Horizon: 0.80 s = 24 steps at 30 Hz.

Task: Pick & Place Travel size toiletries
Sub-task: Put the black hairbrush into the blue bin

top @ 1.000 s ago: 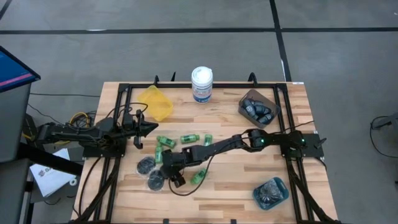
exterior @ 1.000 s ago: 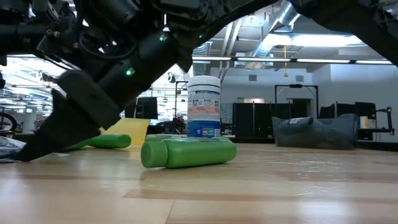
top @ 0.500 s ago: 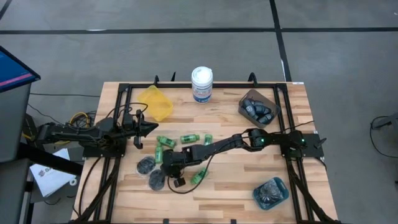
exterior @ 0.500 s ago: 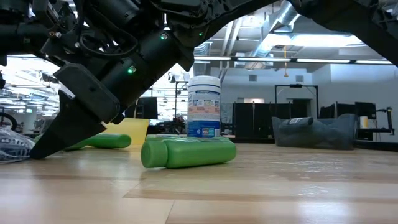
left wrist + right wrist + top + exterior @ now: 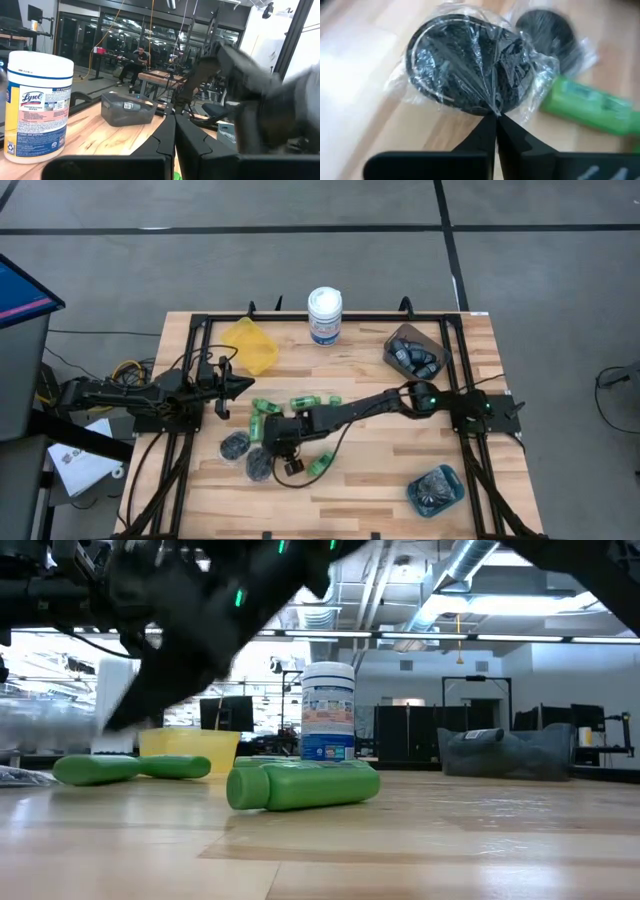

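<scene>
My right gripper (image 5: 495, 119) is shut on the clear wrap of a flat dark disc (image 5: 470, 65), near the table's front left (image 5: 258, 465). A second wrapped disc (image 5: 233, 445) lies on the table beside it. Several green mini bottles lie on their sides around them, among them one (image 5: 318, 465) to the right and one (image 5: 265, 408) farther back. My left gripper (image 5: 246, 385) waits shut above the table's left side, touching nothing. My right gripper pinches the disc's clear wrap (image 5: 493, 109) between its two fingertips, at the film's gathered edge beside the disc's rim. The fingers slant down from the table's right side. The disc hangs past the fingertips and looks lifted just off the table.
A yellow bin (image 5: 252, 343) stands at the back left, and a white labelled tub (image 5: 324, 315) at the back middle. A brown bin (image 5: 415, 355) at the back right holds dark bottles. A teal bin (image 5: 436, 490) at the front right holds wrapped discs.
My right gripper has shut on the disc's wrap and risen from the table. The disc has come up with it and shifted slightly toward the table's right edge.
</scene>
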{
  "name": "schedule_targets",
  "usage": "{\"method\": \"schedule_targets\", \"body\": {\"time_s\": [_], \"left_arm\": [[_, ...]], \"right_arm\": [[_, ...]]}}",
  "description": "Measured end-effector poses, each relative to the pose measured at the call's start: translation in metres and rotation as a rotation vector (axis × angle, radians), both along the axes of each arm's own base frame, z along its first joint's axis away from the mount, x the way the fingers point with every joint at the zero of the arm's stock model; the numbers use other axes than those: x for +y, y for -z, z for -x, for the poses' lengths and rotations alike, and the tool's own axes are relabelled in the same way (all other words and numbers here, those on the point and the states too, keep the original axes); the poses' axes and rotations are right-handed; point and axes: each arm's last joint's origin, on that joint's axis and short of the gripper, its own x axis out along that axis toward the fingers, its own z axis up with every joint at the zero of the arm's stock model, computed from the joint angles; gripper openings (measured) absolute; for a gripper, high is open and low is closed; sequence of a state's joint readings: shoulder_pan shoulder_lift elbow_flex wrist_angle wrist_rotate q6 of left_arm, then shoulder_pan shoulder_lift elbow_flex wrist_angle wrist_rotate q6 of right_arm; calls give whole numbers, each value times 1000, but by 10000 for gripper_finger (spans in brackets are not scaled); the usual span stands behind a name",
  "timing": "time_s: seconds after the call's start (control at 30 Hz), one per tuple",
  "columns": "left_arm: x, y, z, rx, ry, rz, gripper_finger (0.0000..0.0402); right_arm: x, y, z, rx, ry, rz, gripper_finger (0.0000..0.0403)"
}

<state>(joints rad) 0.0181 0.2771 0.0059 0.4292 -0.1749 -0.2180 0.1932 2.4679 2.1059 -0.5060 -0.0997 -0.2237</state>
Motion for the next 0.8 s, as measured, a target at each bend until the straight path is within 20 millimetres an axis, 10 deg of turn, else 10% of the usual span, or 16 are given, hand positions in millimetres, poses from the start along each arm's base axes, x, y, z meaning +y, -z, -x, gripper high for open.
{"method": "schedule_targets", "body": {"time_s": [0.37, 0.8], "left_arm": [[0, 0, 0, -1, 0, 0, 2], [0, -1, 0, -5, 0, 0, 2]], "right_arm": [[28, -69, 70, 301, 61, 153, 0], [92, -80, 158, 624, 463, 394, 0]]}}
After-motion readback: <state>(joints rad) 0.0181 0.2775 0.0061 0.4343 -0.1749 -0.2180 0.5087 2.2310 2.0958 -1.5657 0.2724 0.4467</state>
